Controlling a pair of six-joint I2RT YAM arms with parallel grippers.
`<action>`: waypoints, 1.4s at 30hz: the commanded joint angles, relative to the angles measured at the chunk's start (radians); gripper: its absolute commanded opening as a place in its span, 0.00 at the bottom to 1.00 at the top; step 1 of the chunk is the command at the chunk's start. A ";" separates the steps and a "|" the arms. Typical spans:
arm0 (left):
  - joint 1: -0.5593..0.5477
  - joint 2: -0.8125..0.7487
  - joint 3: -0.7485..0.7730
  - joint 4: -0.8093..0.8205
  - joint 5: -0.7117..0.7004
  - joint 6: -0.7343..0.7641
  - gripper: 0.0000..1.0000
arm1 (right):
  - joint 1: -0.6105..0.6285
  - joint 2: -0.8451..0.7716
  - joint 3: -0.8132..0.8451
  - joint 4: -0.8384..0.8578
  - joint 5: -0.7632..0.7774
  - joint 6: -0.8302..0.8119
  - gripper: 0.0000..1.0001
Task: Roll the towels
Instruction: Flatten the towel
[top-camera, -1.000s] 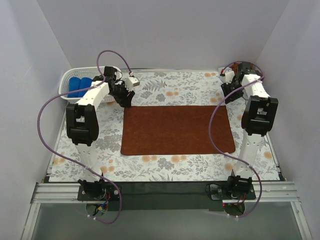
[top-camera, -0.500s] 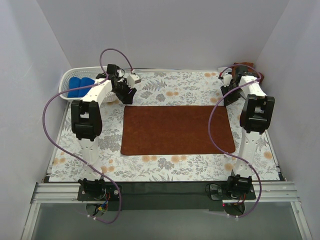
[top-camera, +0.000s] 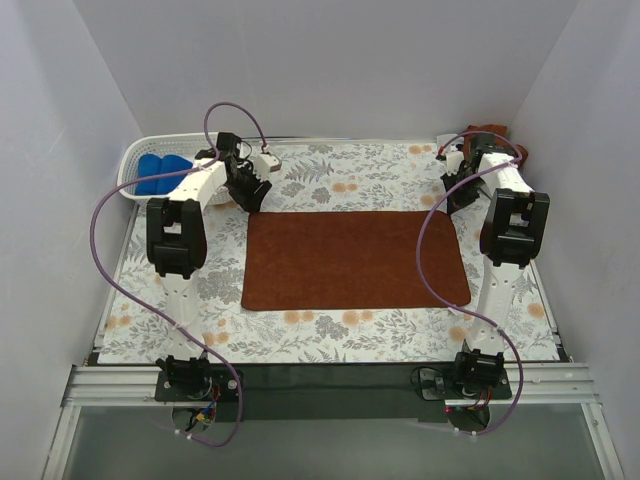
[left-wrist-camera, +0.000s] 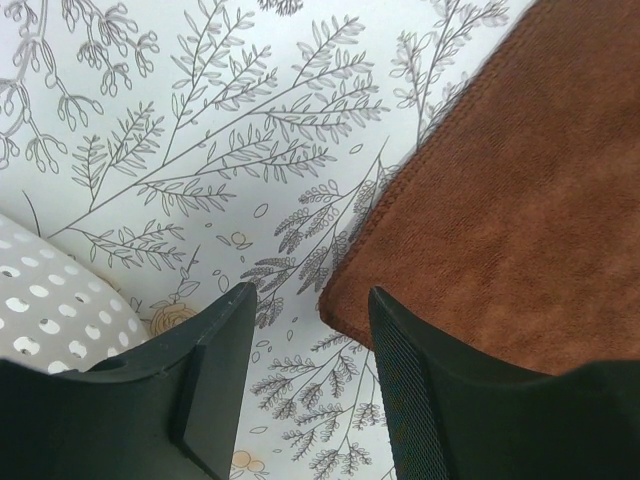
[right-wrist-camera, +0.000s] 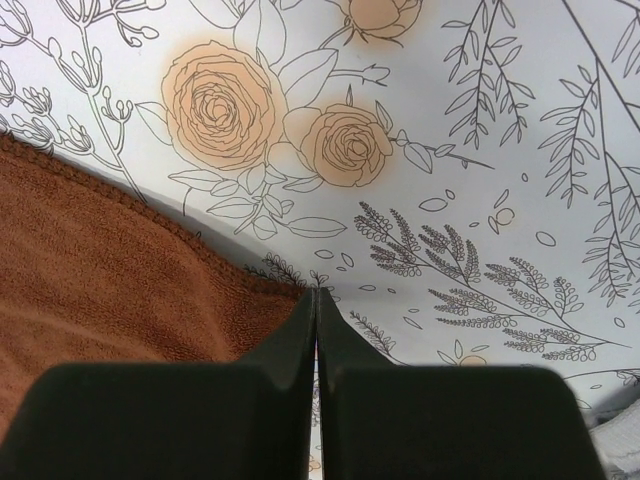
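Rust-brown towel (top-camera: 355, 260): flat on floral tabletop (top-camera: 330, 175). Left gripper (left-wrist-camera: 308, 296): fingers apart, empty, over far-left corner. Right gripper (right-wrist-camera: 317, 292): fingers pressed together at far-right corner, hold unclear.

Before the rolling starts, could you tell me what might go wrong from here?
The right claw is shut at a corner of the brown towel; it may hold little or no cloth, so that corner could slip. The left claw is open over the other far corner and might pinch the floral tablecloth too.
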 joint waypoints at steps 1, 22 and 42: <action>-0.001 -0.001 0.027 0.001 -0.054 0.009 0.46 | 0.003 -0.053 0.006 -0.009 -0.034 0.012 0.01; -0.001 0.036 0.095 -0.107 0.064 0.047 0.00 | -0.020 -0.068 0.038 -0.009 -0.037 0.006 0.01; 0.008 0.022 0.151 -0.119 0.083 0.051 0.00 | -0.031 -0.082 0.097 -0.012 -0.062 0.018 0.01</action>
